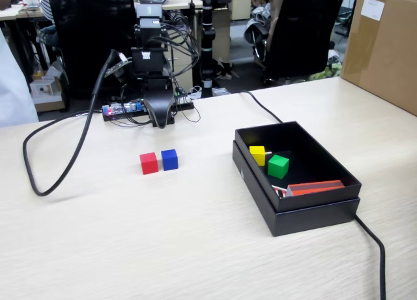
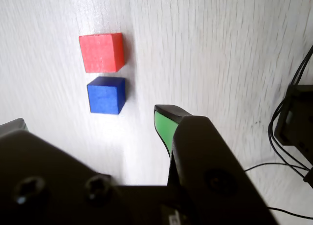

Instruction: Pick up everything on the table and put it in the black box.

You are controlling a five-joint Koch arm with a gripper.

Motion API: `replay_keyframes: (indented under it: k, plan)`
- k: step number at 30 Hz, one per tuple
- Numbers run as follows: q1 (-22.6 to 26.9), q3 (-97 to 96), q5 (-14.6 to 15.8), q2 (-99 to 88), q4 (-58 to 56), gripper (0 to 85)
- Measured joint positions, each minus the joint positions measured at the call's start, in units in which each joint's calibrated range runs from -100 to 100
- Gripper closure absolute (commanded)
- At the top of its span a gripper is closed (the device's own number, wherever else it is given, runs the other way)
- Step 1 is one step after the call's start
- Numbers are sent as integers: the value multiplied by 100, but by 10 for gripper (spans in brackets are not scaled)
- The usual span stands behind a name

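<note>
Up close, the wrist view shows one finger (image 2: 165, 124) with a green pad and a black shell, its tip hanging over bare table (image 2: 205, 49); the other jaw is only a grey corner at the left edge, so the gripper (image 2: 88, 137) stands wide apart with nothing between the jaws. Just beyond the green tip, to its upper left in that view, sits the blue cube (image 2: 105, 95), and right past it the red cube (image 2: 101, 52), the two nearly touching with a thin gap between them. Both rest flat on the pale wood-grain top.

From the fixed view, the gripper (image 1: 160, 120) hangs at the far side of the table (image 1: 130, 235), tips just above the surface, with the red cube (image 1: 148, 163) and blue cube (image 1: 169, 159) side by side nearer the camera, red on the left. The arm (image 1: 148, 45) rises behind the gripper, with a tangle of wires and a power strip (image 1: 124, 109) at its base. A thick black cable (image 1: 71, 163) loops across the table on the left.

Well to the right lies the black box (image 1: 293, 215). Inside it are the yellow cube (image 1: 257, 154) and, just beside it toward the camera, the green cube (image 1: 278, 165), along with a flat red-orange strip (image 1: 316, 187) against the near wall. A brown carton (image 1: 384, 45) stands at the far right edge.
</note>
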Motion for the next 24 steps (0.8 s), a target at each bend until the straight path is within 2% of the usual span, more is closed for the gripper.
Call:
replay_keyframes:
  k: [8, 15, 20, 24]
  plan:
    - [-83, -274, -34, 52, 364, 359]
    - [-254, -274, -117, 1424, 1099, 378]
    - [-425, -274, -366, 2537, 1533, 384]
    - [-513, -192, -454, 2990, 1564, 477]
